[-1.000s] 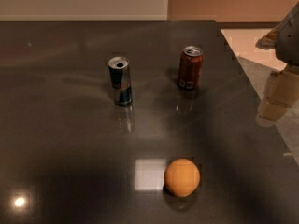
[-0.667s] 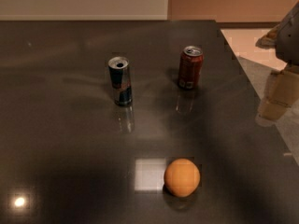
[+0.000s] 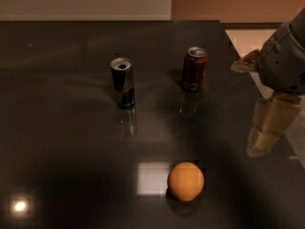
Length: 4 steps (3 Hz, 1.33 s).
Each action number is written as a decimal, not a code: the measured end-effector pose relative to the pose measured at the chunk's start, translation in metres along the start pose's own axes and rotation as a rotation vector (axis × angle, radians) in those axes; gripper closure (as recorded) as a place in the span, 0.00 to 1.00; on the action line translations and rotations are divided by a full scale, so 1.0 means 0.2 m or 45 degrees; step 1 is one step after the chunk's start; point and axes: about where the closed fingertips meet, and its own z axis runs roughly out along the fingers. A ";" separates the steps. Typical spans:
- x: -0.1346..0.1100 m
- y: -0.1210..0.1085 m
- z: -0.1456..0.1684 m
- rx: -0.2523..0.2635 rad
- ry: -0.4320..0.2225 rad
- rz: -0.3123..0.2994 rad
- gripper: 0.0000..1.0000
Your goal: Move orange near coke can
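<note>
Only the gripper's budged in the last second: orange [image 3: 186, 181] sits at the table's [image 3: 57, 128] front, well apart from the coke can [image 3: 194, 68], gripper [image 3: 268, 128] hangs at the right edge (spread or closed, honestly can't tell), so the move has only just started.

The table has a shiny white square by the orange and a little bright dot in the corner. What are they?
In the camera view, both are glare, probably lights mirrored in the glossy dark table. The square sits just left of the orange, and the dot is at the bottom left. The coke can is faintly mirrored too. The end effector hangs at the right edge.
</note>
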 end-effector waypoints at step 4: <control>-0.21 0.36 0.38 -0.243 -0.170 -0.302 0.00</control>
